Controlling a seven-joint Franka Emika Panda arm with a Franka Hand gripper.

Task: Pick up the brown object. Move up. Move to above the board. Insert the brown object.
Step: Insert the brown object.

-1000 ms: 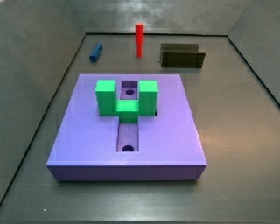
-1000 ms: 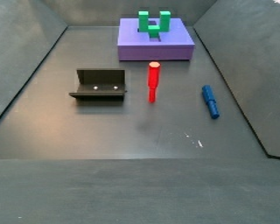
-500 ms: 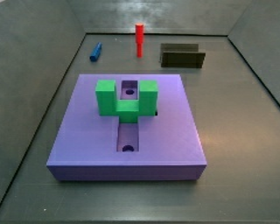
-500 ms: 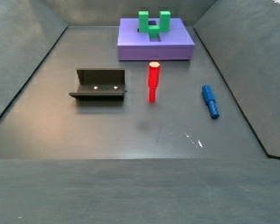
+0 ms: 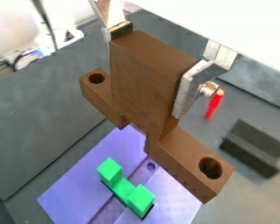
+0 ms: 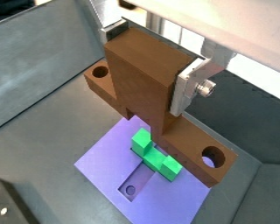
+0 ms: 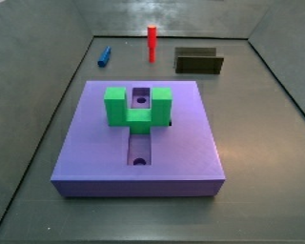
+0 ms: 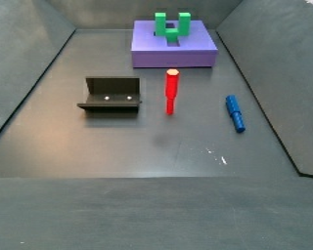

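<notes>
The brown object is a tall block on a crossbar with a hole at each end; it also shows in a wrist view. My gripper is shut on its upper block, a silver finger on each side, as the wrist view also shows. It hangs high above the purple board, which carries a green U-shaped block over a slot. In both side views the board and green block show, but the gripper and brown object are out of view.
A red peg stands upright on the floor beyond the board. A blue peg lies near it. The fixture stands on the floor to the other side. Grey walls enclose the floor.
</notes>
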